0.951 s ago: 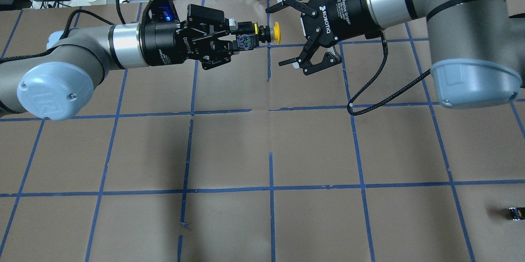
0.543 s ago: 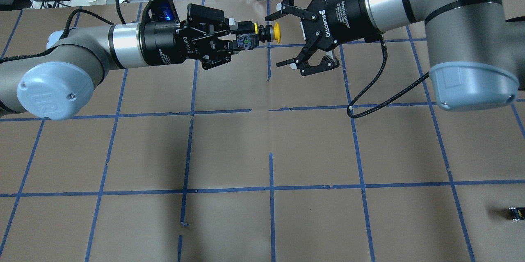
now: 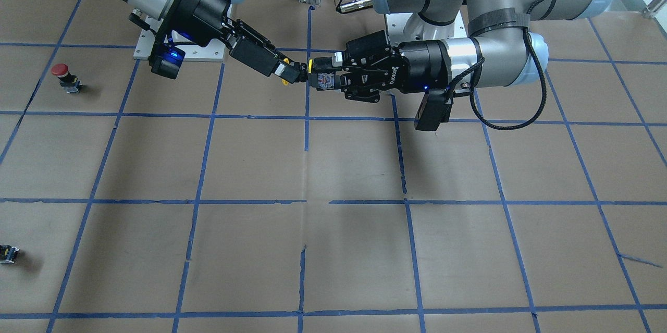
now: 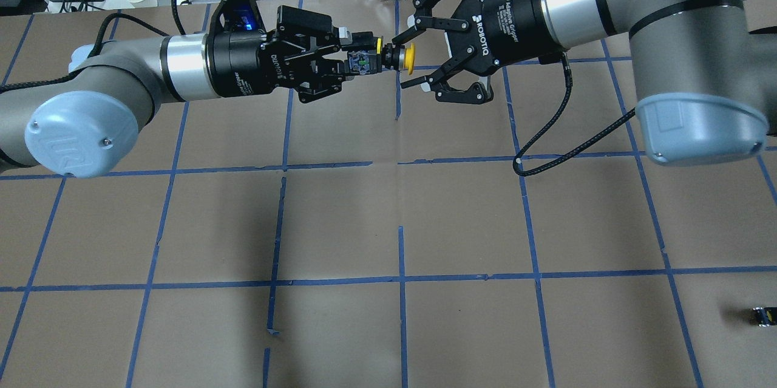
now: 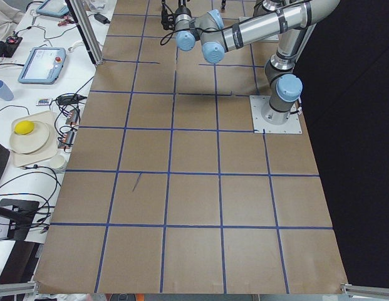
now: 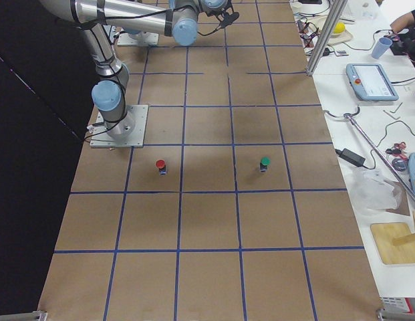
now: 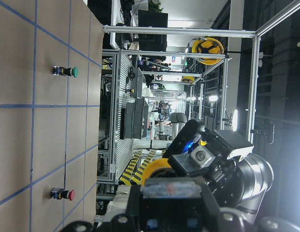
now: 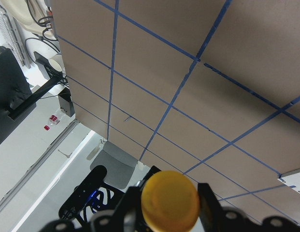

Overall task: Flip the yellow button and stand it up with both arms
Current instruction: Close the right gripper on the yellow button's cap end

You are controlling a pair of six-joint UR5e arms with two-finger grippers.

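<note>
The yellow button [image 4: 411, 59] hangs in mid-air above the table's far middle, lying sideways with its cap towards my right arm. My left gripper [image 4: 357, 55] is shut on its black and grey body [image 3: 324, 79]. My right gripper [image 4: 405, 62] has its fingers closed in on the yellow cap from both sides. In the right wrist view the cap [image 8: 170, 199] fills the gap between the two fingers. In the left wrist view the cap [image 7: 157, 170] shows just beyond the held body, with the right gripper behind it.
A red-capped button [image 3: 61, 75] stands on the table on my right side, and a green-capped one [image 6: 264, 162] stands further out. The red-capped button's black body shows at the right edge of the top view. The brown paper [image 4: 400, 206] carries blue tape lines.
My right gripper has moved left onto the button's cap, and its fingers have closed from wide open down to the cap. My left gripper has held still with the button's body.
</note>
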